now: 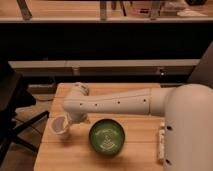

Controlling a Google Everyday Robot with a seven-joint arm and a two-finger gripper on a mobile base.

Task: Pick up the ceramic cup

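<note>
You've got one ceramic cup [60,125], one green bowl [107,137] and one pale bottle-like item [161,141] on a single wooden table [75,156]. One white arm [120,102] reaches across, its one gripper [66,122] at the cup.

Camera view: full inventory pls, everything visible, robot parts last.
ceramic cup: 1, white, left part of the table, tilted, at the arm's tip.
green bowl: 1, dark green with pale pattern, table centre, right of the cup.
pale packet: 1, whitish, right table edge, partly behind the arm.
wooden table: 1, light wood, foreground.
dark chair: 1, black, left of the table.
robot arm: 1, white, reaching left across the table.
end effector: 1, at the cup, mostly hidden by the wrist.
</note>
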